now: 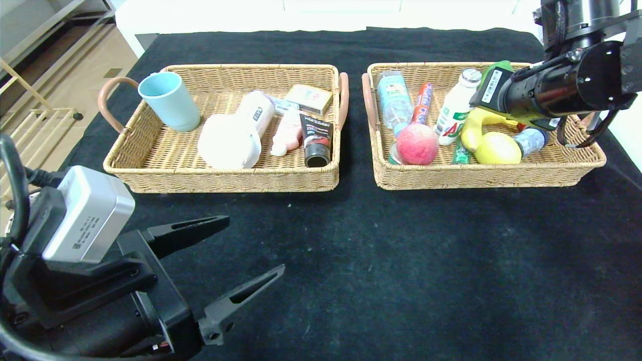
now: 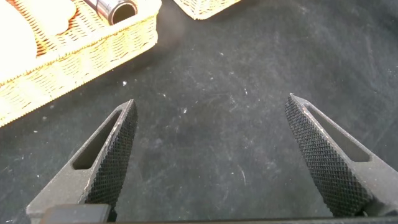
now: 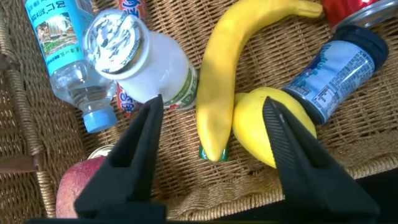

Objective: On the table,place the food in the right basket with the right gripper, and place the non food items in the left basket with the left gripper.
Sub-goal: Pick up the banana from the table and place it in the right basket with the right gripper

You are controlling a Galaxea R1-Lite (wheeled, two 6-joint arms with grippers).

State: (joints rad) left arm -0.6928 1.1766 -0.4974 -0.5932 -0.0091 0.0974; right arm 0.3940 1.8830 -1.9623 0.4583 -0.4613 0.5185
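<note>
Yellow banana (image 3: 219, 81), yellow lemon (image 3: 264, 127), pink-red peach (image 1: 417, 144); blue cup (image 1: 170, 100); tan woven baskets; black cloth

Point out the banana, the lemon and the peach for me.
banana (image 3: 219, 81), right wrist view, middle of its curved body.
lemon (image 1: 497, 149), head view, centre of its yellow skin.
peach (image 1: 417, 144), head view, centre of its pink-red face.

I read little | white drink bottle (image 1: 454, 119), upper right of head frame: large red "A" on label | other labels, tube print: too small to make out
</note>
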